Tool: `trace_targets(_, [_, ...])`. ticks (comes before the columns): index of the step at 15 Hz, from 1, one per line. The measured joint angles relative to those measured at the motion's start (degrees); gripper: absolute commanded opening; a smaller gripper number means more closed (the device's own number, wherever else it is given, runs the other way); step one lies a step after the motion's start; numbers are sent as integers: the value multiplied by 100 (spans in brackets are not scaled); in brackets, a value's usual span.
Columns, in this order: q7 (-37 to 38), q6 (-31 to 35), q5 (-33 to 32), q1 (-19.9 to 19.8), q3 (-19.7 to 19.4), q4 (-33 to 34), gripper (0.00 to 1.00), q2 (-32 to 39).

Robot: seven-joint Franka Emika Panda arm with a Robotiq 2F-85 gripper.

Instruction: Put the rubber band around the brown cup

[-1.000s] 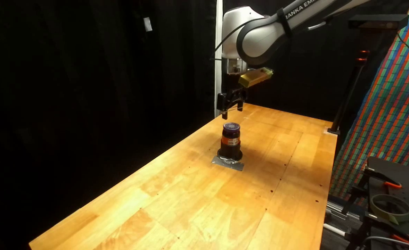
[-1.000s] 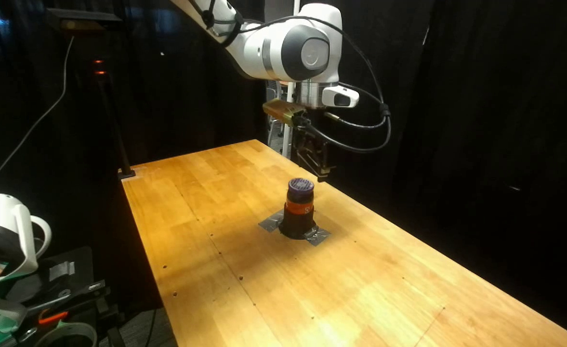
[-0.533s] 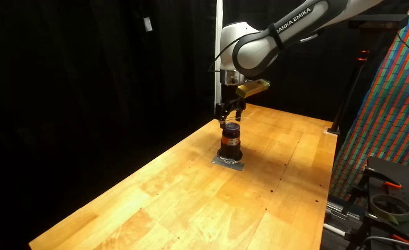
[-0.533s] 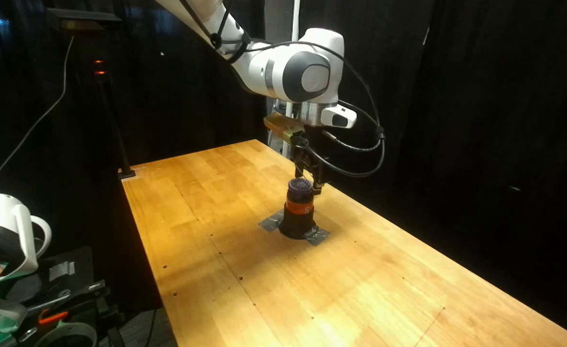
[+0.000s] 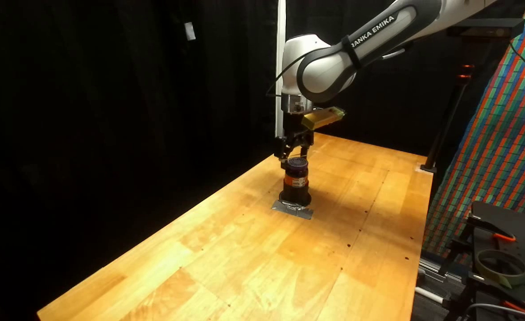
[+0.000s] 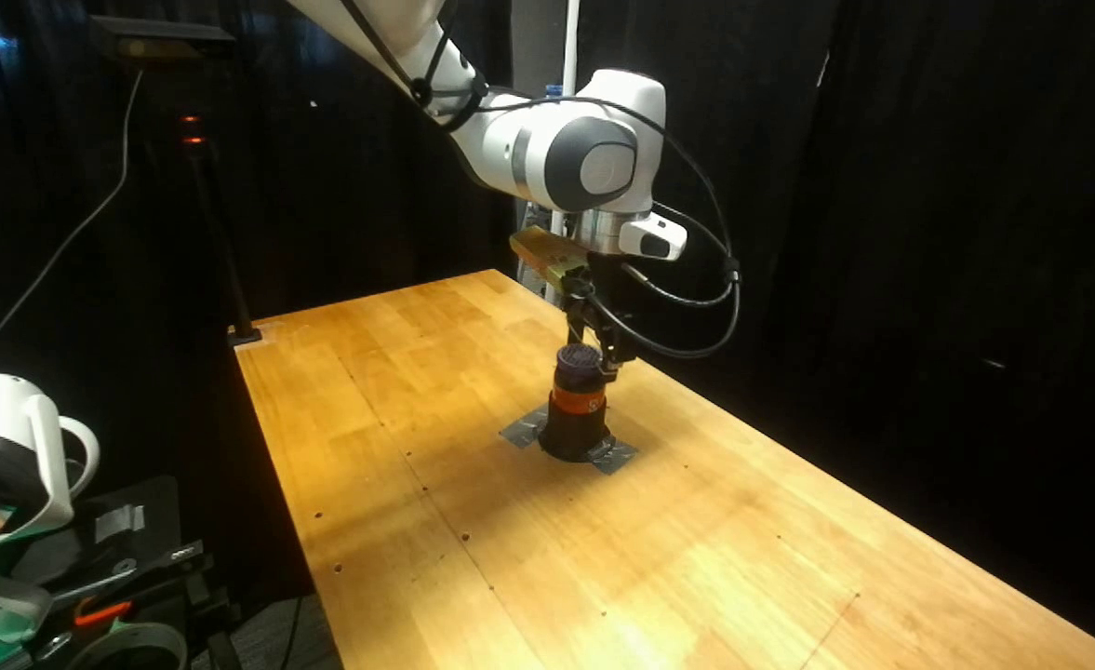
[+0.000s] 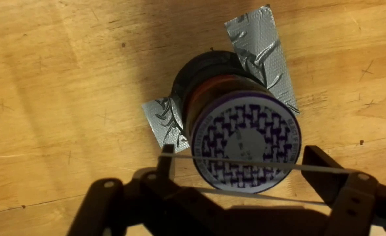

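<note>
The tool (image 7: 240,159) is spread wide, its fingers (image 7: 322,178) well apart, and the band (image 7: 245,162) is stretched between them in two strands. In the wrist view the fingers stand at nine and three o'clock of the purple-and-white lid (image 7: 245,141). The upper strand crosses over the lid, on the six o'clock side of its centre; the lower one runs past the rim at six o'clock. I cannot tell whether that lower strand sits above the rim or beside it.

The lid tops the jar (image 6: 579,378), which rises upright from a black base (image 6: 573,442) in both exterior views, with an orange label (image 6: 577,401). Silver tape (image 7: 258,36) runs from the base onto the tabletop (image 7: 65,72) in two strips, a longer one at the base's two o'clock and a shorter one at eight.

In an exterior view a finger (image 6: 614,361) shows just beside the lid at about three o'clock; touching or not, I cannot say. In an exterior view the arm (image 5: 327,73) slants down from between one and two o'clock, and a roll (image 5: 496,277) lies on a black bench (image 5: 512,217) at the jar's four o'clock.
</note>
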Motion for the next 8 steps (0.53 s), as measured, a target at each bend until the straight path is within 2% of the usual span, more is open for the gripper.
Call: trace_targets(8, [-110,189,-8,8,-44,-15,100,167])
